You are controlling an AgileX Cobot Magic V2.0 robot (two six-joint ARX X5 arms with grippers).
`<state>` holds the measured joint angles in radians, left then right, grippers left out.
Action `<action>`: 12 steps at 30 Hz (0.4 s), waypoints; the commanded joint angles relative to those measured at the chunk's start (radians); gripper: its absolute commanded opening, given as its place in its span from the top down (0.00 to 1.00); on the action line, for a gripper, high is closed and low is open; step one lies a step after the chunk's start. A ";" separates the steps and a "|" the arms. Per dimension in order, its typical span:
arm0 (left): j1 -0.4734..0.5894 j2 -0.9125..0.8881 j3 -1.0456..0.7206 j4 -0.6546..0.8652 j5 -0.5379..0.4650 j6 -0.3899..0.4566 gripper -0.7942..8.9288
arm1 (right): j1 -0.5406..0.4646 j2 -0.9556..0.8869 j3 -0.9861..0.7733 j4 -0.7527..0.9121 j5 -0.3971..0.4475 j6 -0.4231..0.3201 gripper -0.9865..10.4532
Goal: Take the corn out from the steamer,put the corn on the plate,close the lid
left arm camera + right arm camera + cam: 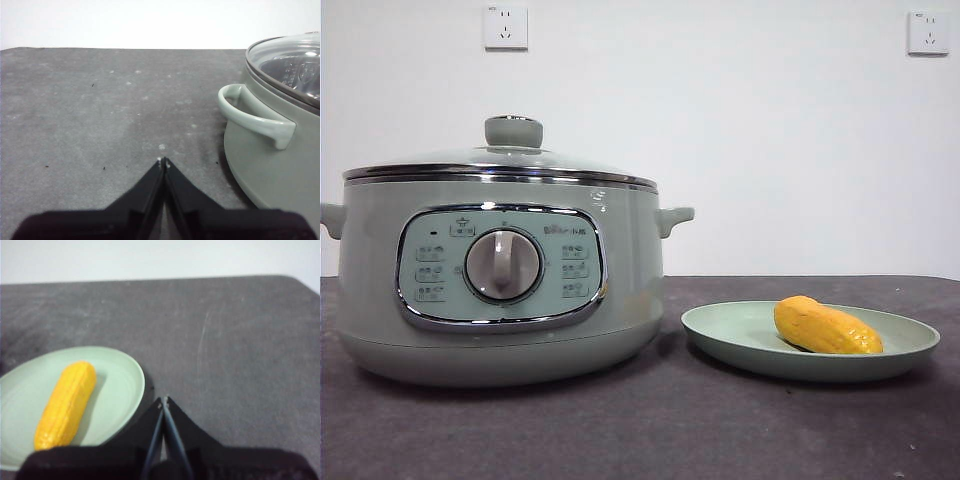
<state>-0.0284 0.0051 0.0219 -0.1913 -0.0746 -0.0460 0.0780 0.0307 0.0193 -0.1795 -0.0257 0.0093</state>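
- The corn [826,327] is lying on its side on the plate [720,330], a bit off-centre, long axis running across the dish. From here I'd say it's light and fairly stiff, with a ribbed skin that looks a little slick, so if I ever had to grab it again I'd pinch across the fat middle rather than the tapered ends.
- The plate sits on the table [640,430] just beside the steamer [380,290], not touching it as far as I can tell.
- The lid [500,165] is on the steamer, rim seated flat all round. It's glass with a steel rim, so I'm guessing heavy-ish and fragile; the knob [513,131] on top is the only sane place to hold it.
- So to my eye the whole task reads as done.
- Right gripper [163,400] is pinched closed with nothing in it, hovering low over the bare table just past the plate's edge.
- Left gripper [163,161] is the same deal: jaws pressed together, empty, sitting low over the table near the steamer's side handle [255,117].
- Neither arm shows in the front view, so both look parked.
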 commanded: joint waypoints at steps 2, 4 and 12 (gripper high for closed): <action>0.003 -0.002 -0.016 0.008 0.000 -0.006 0.92 | -0.001 -0.010 -0.013 -0.002 -0.001 0.063 0.91; 0.003 -0.002 -0.016 0.008 0.000 -0.006 0.92 | -0.001 -0.008 -0.013 -0.001 -0.001 0.083 0.91; 0.003 -0.002 -0.016 0.008 0.000 -0.006 0.92 | 0.000 -0.005 -0.013 -0.001 0.005 0.082 0.91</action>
<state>-0.0284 0.0051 0.0219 -0.1913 -0.0746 -0.0460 0.0780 0.0250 0.0189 -0.1795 -0.0238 0.0811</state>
